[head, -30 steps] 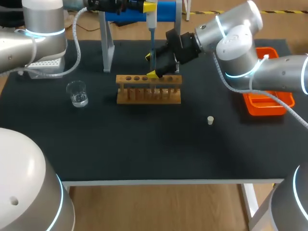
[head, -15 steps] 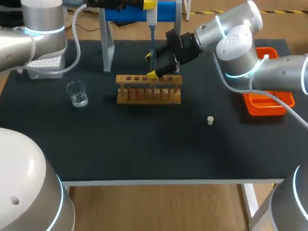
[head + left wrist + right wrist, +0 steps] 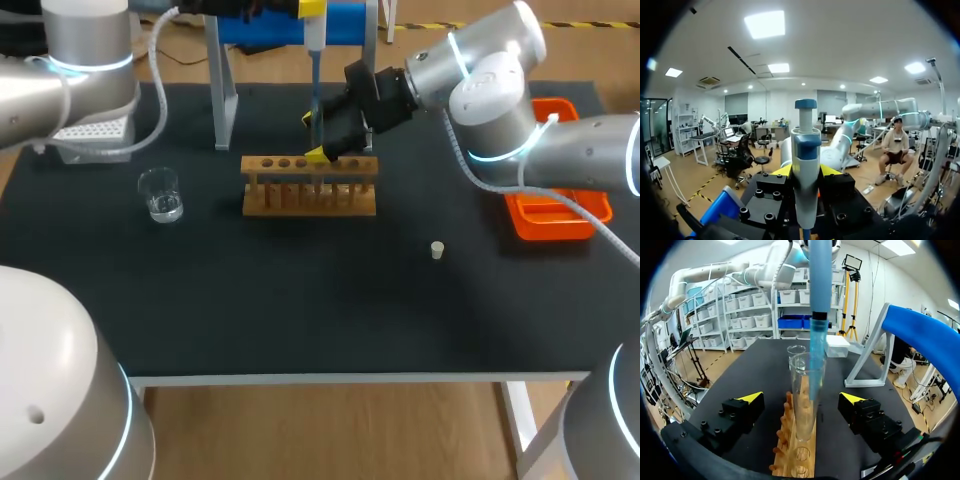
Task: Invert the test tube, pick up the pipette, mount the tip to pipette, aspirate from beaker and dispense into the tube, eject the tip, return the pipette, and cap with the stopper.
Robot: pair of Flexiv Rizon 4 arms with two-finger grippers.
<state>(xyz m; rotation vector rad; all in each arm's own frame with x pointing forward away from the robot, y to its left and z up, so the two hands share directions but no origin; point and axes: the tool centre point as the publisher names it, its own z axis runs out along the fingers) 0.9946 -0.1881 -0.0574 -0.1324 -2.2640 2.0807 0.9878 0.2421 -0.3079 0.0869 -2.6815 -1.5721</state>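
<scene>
My left gripper point(image 3: 300, 12) point(image 3: 806, 172) is shut on the blue and white pipette point(image 3: 314, 50) point(image 3: 805, 165) and holds it upright at the back of the table. The pipette's blue tip point(image 3: 817, 355) points down into the mouth of a clear test tube point(image 3: 802, 390) point(image 3: 320, 165), which stands in the wooden rack point(image 3: 310, 187) point(image 3: 790, 455). My right gripper point(image 3: 318, 135) point(image 3: 802, 400) is open, one finger on each side of the tube, touching neither. A beaker point(image 3: 160, 194) with a little liquid stands left of the rack. The small white stopper point(image 3: 437, 250) lies to the right.
A white tip box point(image 3: 95, 132) sits at the back left. The grey pipette stand point(image 3: 225, 90) with a blue top point(image 3: 345, 20) rises behind the rack. An orange tray point(image 3: 560, 215) lies at the right edge, partly under my right arm.
</scene>
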